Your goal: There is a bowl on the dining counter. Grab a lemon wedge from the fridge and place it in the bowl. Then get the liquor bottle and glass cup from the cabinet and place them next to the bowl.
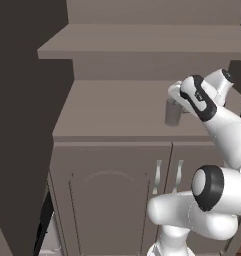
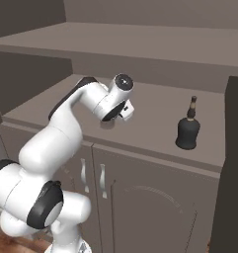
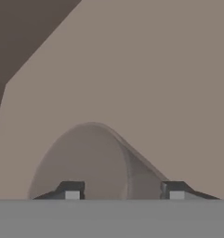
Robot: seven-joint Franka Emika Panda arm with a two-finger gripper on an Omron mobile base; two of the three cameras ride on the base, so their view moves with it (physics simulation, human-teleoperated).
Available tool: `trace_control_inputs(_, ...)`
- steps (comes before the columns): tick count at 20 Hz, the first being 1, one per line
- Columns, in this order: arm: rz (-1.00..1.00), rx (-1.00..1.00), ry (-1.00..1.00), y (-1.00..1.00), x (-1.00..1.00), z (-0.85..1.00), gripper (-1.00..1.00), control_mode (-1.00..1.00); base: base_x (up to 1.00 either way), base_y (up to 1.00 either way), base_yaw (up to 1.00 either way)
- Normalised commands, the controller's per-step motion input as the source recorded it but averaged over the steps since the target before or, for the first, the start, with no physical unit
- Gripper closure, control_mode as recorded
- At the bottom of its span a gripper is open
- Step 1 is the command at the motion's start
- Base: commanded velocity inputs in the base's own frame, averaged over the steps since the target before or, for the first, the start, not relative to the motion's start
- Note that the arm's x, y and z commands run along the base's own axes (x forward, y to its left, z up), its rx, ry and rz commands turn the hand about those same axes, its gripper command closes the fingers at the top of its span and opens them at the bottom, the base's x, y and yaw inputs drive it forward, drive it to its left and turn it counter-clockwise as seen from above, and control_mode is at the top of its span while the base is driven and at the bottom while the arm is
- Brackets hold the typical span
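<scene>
Item: glass cup [image 1: 173, 112]. Translucent grey tumbler, upright on the cabinet's [image 1: 112, 165] open middle shelf [image 1: 117, 107], toward the right side of the shelf in the left base view. In the hand view one wall of the cup [image 3: 85, 162] rises between the two finger tips; its rim curves up toward 12 o'clock.

Item: gripper [image 3: 124, 191]. White hand with dark trim, reaching onto the shelf from 4 o'clock in the left base view and set over the cup. In the hand view one dark fingertip [image 3: 70, 190] stands at about 7 o'clock and the other at about 5 o'clock, apart, with one wall of the cup between them. Whether the pads press on the glass cannot be told. In the right base view the hand [image 2: 121, 111] covers most of the cup.

Item: liquor bottle [image 2: 187, 129]. Dark, rounded body, narrow neck, upright on the same shelf, well apart from the cup, at 3 o'clock of the hand in the right base view.

Item: cabinet, lower part. Two arch-panelled doors [image 1: 109, 200] below the shelf, shut, with a pair of slim silver vertical handles [image 1: 157, 176] side by side at the meeting edge. A further shelf [image 1: 142, 37] runs above.

Item: arm [image 2: 51, 143]. White, dark joints, rising in front of the doors.
</scene>
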Motion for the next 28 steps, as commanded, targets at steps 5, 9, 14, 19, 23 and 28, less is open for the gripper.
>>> trace_control_inputs(5,-0.01,0.0,0.0,0.0,0.0,-0.45,1.0,-1.0,0.0,0.0,0.0)
trace_control_inputs(9,0.0,0.0,0.0,0.04,-0.13,-0.18,1.0,-1.0,0.0,0.0,0.0)
trace_control_inputs(14,0.0,0.0,0.0,0.0,-0.63,0.19,1.0,-1.0,0.0,0.0,0.0)
trace_control_inputs(19,-0.04,0.0,-0.01,0.0,-0.97,0.5,1.0,-1.0,0.0,0.0,0.0)
trace_control_inputs(23,-0.09,0.0,0.0,-0.01,-1.0,0.59,1.0,-1.0,0.0,0.0,0.0)
trace_control_inputs(28,-0.1,0.0,0.0,0.0,-1.0,0.44,1.0,-1.0,0.0,0.0,0.0)
